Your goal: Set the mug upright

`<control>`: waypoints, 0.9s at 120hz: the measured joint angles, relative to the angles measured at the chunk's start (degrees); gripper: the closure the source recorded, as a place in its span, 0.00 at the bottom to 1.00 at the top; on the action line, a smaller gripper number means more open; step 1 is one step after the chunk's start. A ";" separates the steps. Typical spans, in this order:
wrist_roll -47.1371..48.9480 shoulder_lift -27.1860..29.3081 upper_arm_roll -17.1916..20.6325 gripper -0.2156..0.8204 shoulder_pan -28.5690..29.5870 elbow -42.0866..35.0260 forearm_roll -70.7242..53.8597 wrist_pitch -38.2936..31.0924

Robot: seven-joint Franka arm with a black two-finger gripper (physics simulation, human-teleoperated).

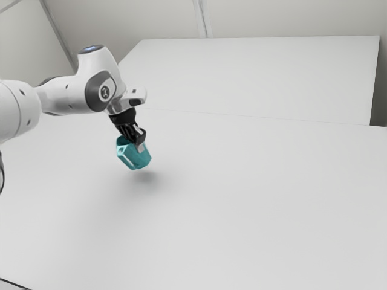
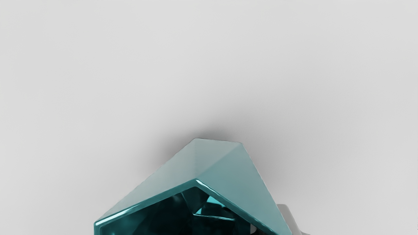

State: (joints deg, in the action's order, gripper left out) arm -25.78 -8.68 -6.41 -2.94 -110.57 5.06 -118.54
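In the exterior view my gripper reaches down to the teal faceted mug, which hangs tilted above the table with its shadow below it. The wrist view has the open mouth and angled sides of the mug. There the gripper pinches one wall near the rim, with one fingertip outside the mug and a bit of the other inside. Much of the mug's lower part is hidden from the wrist camera, and I cannot make out its handle for certain.
The white table spreads around and beneath the mug. A large pale panel stands beyond it at the exterior view's upper right. A dark cable lies at the exterior view's lower left corner.
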 joint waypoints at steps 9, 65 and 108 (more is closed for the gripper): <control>3.01 -0.27 0.01 0.97 -0.94 -0.61 -0.35 -1.46; 15.56 -4.14 0.61 0.97 -2.51 -2.30 -2.97 -5.06; 20.35 -4.71 0.70 0.56 -3.03 -2.30 -2.85 -5.35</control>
State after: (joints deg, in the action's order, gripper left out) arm -5.43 -13.39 -5.71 -5.97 -112.87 2.21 -123.89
